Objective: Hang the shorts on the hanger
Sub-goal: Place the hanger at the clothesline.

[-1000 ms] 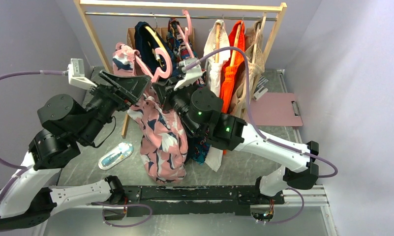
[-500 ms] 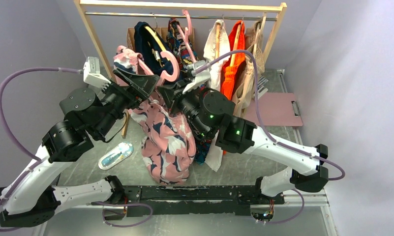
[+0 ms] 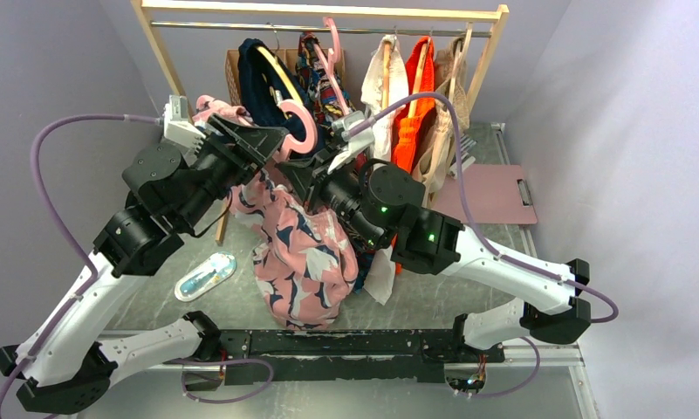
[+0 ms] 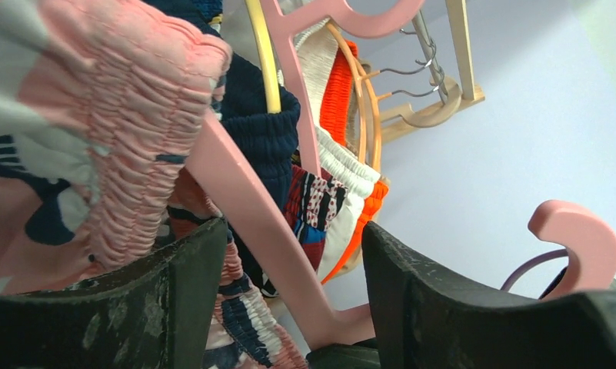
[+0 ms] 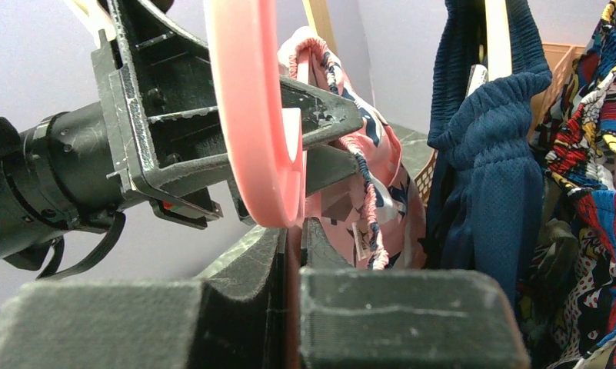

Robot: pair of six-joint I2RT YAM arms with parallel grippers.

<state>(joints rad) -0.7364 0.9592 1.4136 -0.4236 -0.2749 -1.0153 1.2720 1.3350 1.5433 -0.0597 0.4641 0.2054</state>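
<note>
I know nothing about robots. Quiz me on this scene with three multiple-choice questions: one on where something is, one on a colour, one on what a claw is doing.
1. Where does the orange garment hang?
A. on the rack
B. in a gripper
C. on a wall hook

2. What colour is the hanger at the right gripper?
A. yellow
B. pink
C. blue

3. The right gripper is:
A. open
B. shut on nothing
C. shut on the hanger

Answers:
1. A, it hangs from the rail among other clothes.
2. B, the plastic is pale pink.
3. C, the right wrist view shows its fingers pinching the pink plastic.
</note>
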